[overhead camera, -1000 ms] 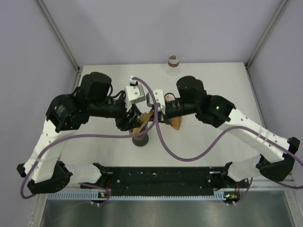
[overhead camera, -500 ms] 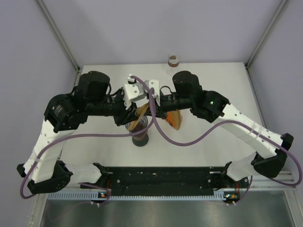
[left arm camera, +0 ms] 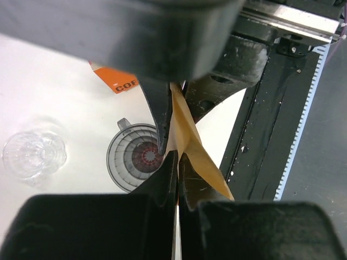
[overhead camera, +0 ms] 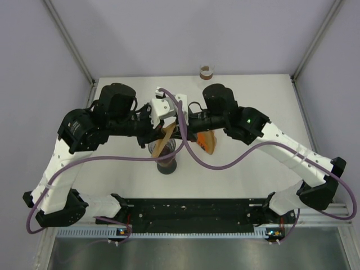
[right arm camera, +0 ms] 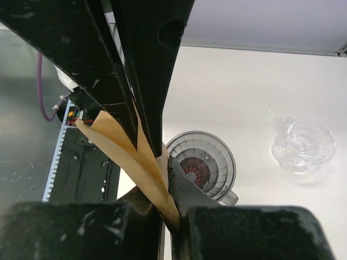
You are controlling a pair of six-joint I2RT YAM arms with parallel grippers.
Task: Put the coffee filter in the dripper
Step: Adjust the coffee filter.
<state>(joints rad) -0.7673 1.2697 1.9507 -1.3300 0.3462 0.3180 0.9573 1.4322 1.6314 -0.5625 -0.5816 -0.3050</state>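
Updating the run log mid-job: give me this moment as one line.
left gripper: shut on coffee filter | right gripper: shut on coffee filter | coffee filter: pinched by both, above dripper, not yet in it

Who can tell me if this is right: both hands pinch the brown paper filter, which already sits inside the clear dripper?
Not quite. The left hand and right hand do pinch the filter, but it is not inside the dripper. It hangs in the air above the dripper, whose bowl is empty. The left wrist view shows this.
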